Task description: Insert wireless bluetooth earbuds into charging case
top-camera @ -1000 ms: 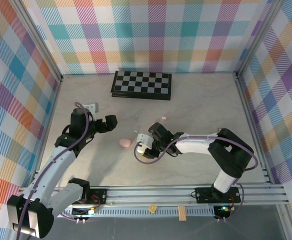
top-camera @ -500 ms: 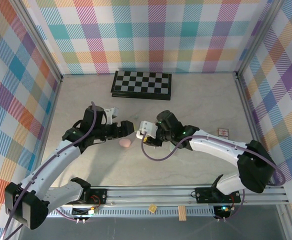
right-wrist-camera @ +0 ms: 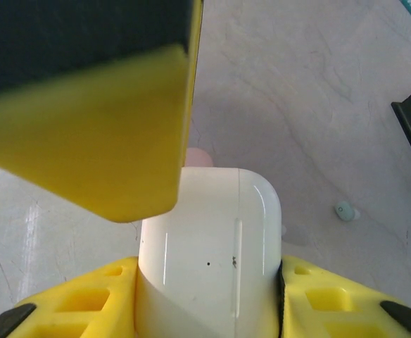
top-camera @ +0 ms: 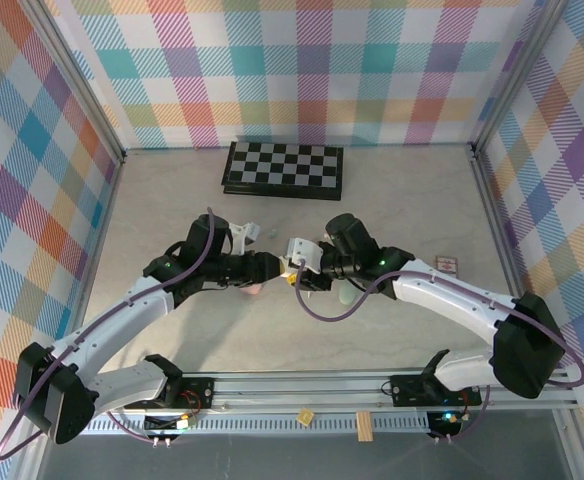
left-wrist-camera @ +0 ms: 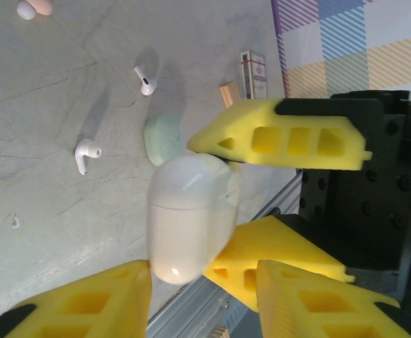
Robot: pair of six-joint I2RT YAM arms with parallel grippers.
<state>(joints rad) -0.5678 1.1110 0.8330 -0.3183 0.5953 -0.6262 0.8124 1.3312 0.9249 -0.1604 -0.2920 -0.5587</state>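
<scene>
A closed white charging case (right-wrist-camera: 209,239) is clamped between the yellow fingers of my right gripper (right-wrist-camera: 209,274). The same case (left-wrist-camera: 190,218) hangs above the table in the left wrist view. My left gripper (left-wrist-camera: 204,271) has come up to the case's free end. One of its fingers (left-wrist-camera: 86,303) touches that end and the other stands clear of it. Two white earbuds (left-wrist-camera: 143,79) (left-wrist-camera: 84,155) lie loose on the table. A pale green earbud (right-wrist-camera: 344,210) lies apart from them. Both grippers, left (top-camera: 270,268) and right (top-camera: 294,272), meet at the table's middle.
A pale green case (left-wrist-camera: 165,139) lies under the white one, and a pink case (right-wrist-camera: 198,156) lies to the left of it. A folded chessboard (top-camera: 283,168) sits by the back wall. A small card box (left-wrist-camera: 253,74) and a wooden block (left-wrist-camera: 229,93) lie to the right.
My left arm has swung right to meet the right gripper, and its jaws have narrowed a lot. The right arm has lifted the white case toward the middle.
</scene>
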